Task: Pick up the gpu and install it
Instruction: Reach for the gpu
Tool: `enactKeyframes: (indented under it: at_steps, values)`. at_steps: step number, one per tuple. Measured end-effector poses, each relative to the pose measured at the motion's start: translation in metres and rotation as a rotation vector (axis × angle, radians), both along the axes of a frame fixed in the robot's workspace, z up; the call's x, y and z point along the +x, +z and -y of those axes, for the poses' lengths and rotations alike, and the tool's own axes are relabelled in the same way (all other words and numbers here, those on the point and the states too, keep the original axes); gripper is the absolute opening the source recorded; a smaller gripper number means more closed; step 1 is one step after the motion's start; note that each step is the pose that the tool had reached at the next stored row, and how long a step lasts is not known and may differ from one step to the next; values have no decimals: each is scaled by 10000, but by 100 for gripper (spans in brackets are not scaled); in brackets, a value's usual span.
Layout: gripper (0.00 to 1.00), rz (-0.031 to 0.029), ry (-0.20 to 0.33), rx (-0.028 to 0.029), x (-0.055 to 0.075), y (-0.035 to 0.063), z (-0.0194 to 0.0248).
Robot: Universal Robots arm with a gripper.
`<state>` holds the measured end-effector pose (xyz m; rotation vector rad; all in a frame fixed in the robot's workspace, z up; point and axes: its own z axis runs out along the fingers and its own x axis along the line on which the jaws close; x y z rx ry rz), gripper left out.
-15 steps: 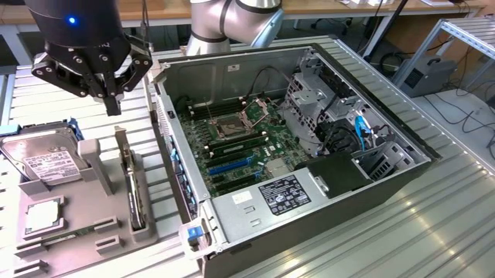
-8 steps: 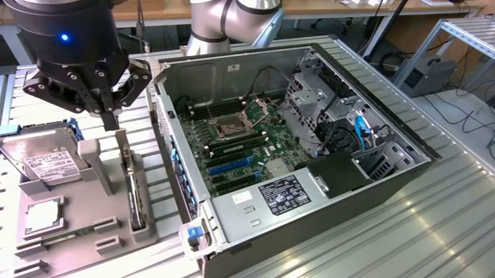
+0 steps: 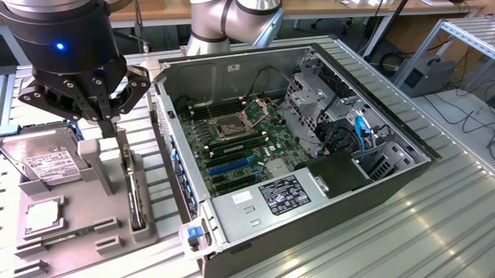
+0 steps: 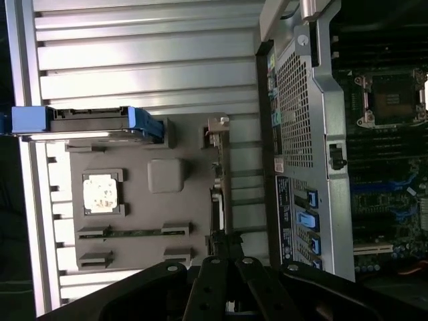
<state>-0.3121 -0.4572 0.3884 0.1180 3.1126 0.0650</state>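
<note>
The gpu [image 3: 134, 188] is a slim black card standing on edge in a slot of the grey holder tray [image 3: 73, 229], to the exterior view's left of the open computer case [image 3: 309, 191]. My gripper [image 3: 109, 128] hangs just above the card's far end with its fingers shut together and nothing between them. In the wrist view the gpu [image 4: 218, 200] runs edge-on straight out from my gripper [image 4: 227, 253], its silver bracket [image 4: 215, 127] at the far end. The motherboard [image 3: 240, 145] lies exposed inside the case, with blue expansion slots [image 3: 228, 168].
The tray also carries a silver hard drive [image 3: 48, 165] in a blue frame, a processor chip [image 3: 43, 215] and a thin green memory stick [image 3: 66, 236]. The case wall [image 3: 174, 150] stands close beside the gpu. Ribbed metal table [image 3: 402, 231] surrounds everything.
</note>
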Motion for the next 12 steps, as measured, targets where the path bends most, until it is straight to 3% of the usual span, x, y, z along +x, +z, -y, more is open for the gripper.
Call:
enactKeyframes:
  at_steps: [3,10,12]
  values:
    - [11,2,0,-9,-16,-3,68]
    - [11,1,0,-59,-36,-6,168]
    - [11,1,-1,-67,-37,-6,177]
